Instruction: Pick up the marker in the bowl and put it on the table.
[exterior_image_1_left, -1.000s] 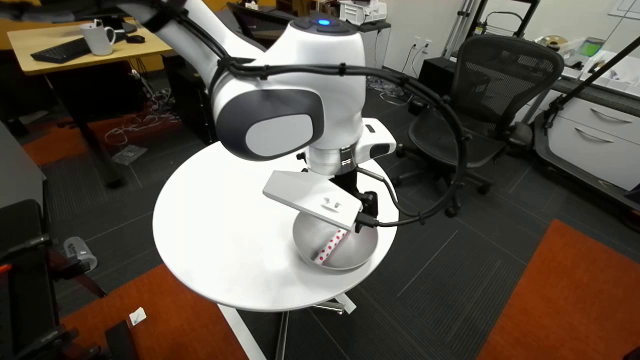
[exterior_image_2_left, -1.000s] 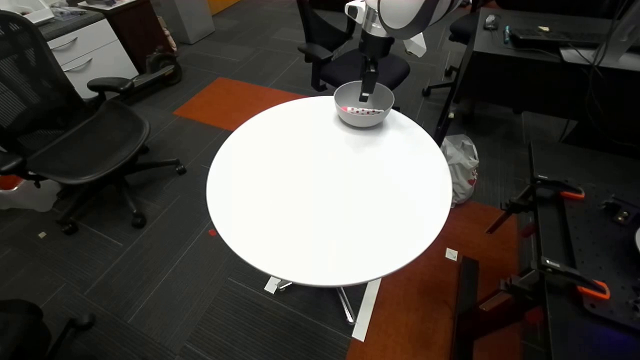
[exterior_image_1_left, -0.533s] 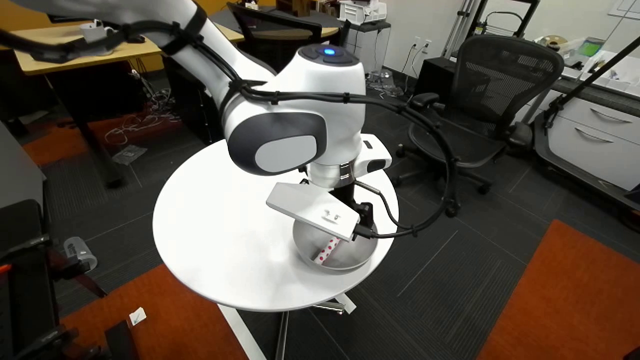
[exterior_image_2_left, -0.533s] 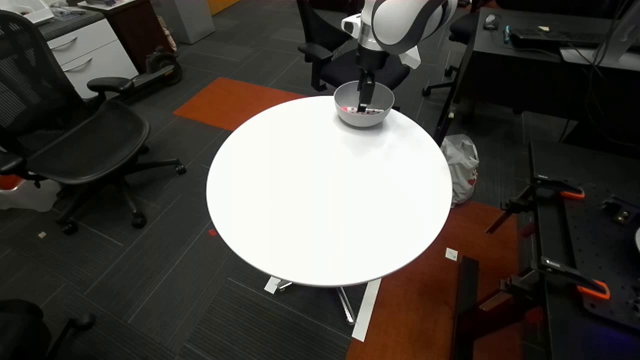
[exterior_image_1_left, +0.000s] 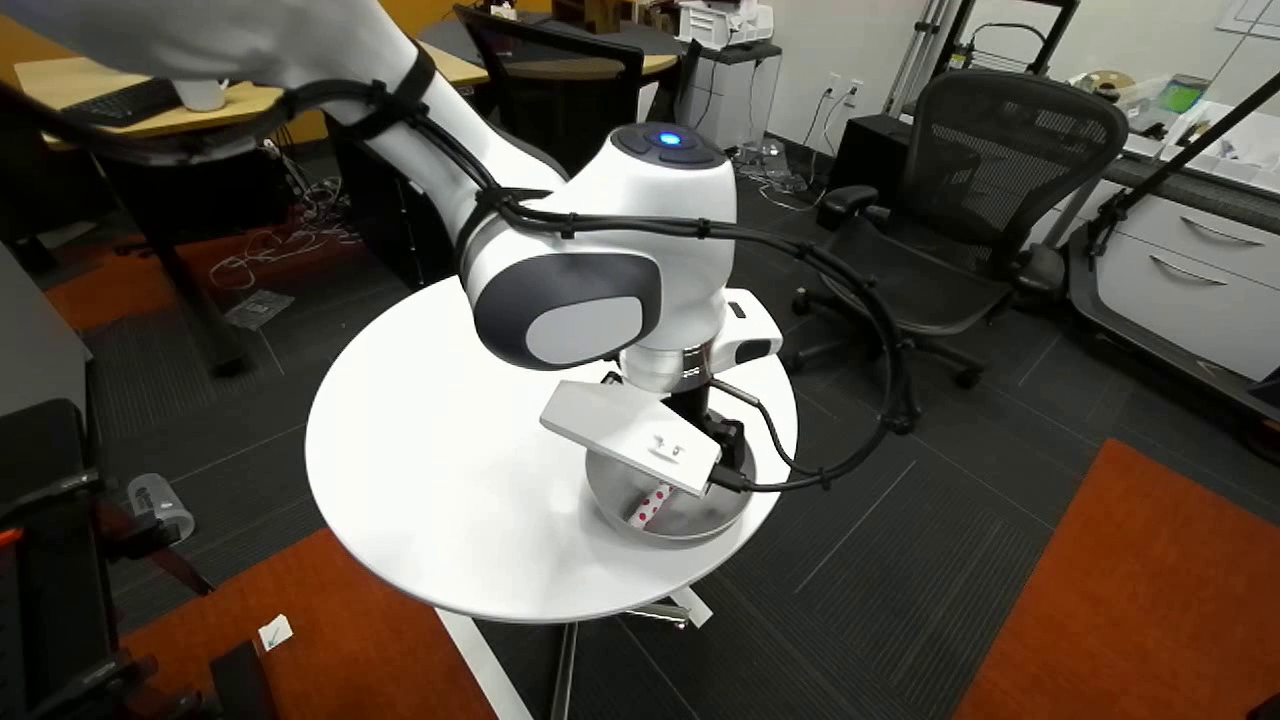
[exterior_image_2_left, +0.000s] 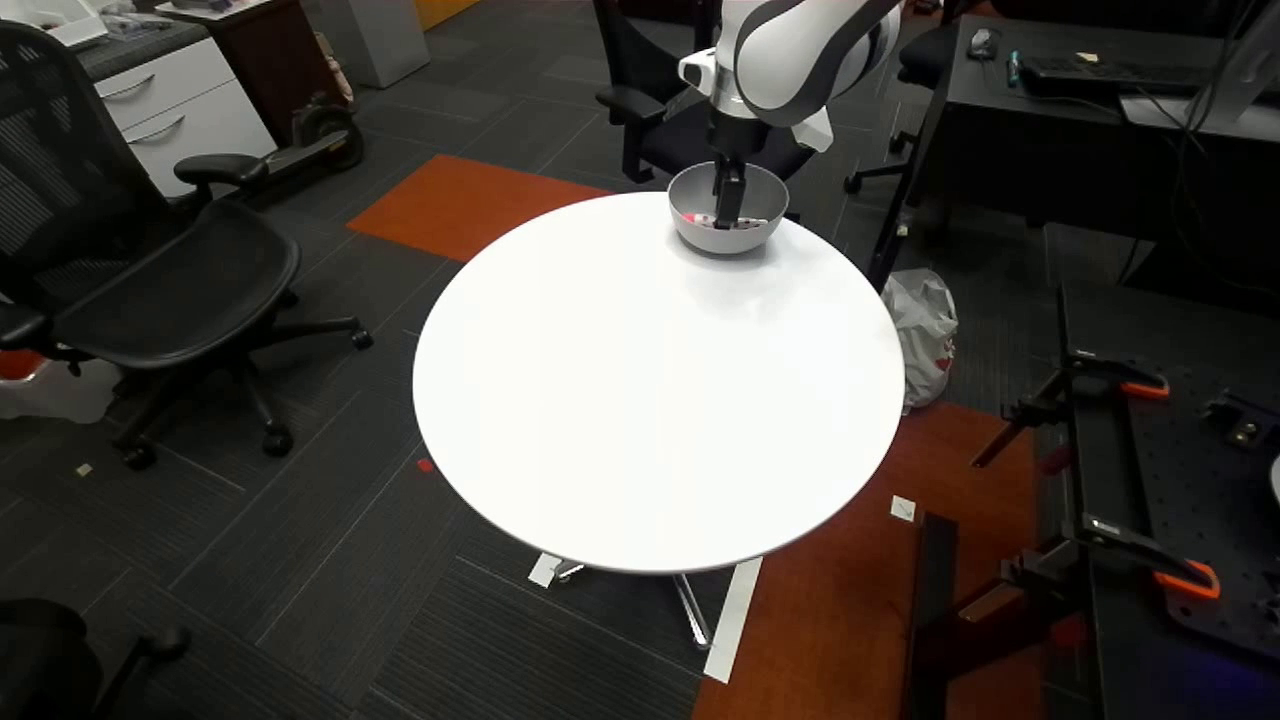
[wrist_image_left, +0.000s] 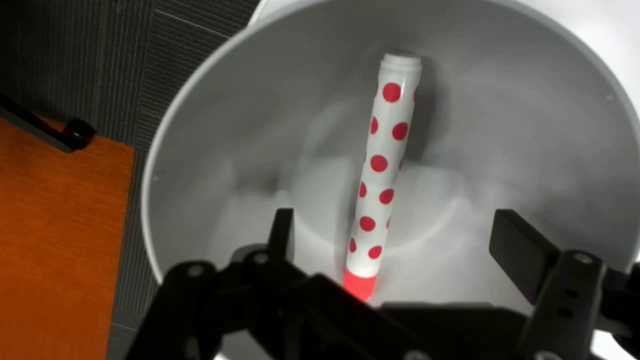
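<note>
The white marker with red dots and a red end lies in the grey bowl; it shows in the wrist view (wrist_image_left: 378, 165) and in both exterior views (exterior_image_1_left: 652, 505) (exterior_image_2_left: 704, 219). The bowl (wrist_image_left: 225, 115) stands near the edge of the round white table (exterior_image_1_left: 450, 450) (exterior_image_2_left: 650, 390), also seen in both exterior views (exterior_image_1_left: 608, 492) (exterior_image_2_left: 722, 243). My gripper (wrist_image_left: 393, 220) is open and points down inside the bowl (exterior_image_2_left: 728, 222). Its fingers are on either side of the marker, the marker closer to the left finger in the wrist view. The gripper hides part of the marker's red end.
The bowl's rim surrounds the gripper. A black mesh chair (exterior_image_1_left: 1000, 180) stands beyond the table, and another dark chair (exterior_image_2_left: 660, 110) is behind the arm. A black bench with clamps (exterior_image_2_left: 1150, 480) stands beside the table. A cable loops from the wrist camera (exterior_image_1_left: 635, 430).
My gripper has moved down into the bowl, and the arm has lowered with it. The marker, the bowl and the table have not visibly moved.
</note>
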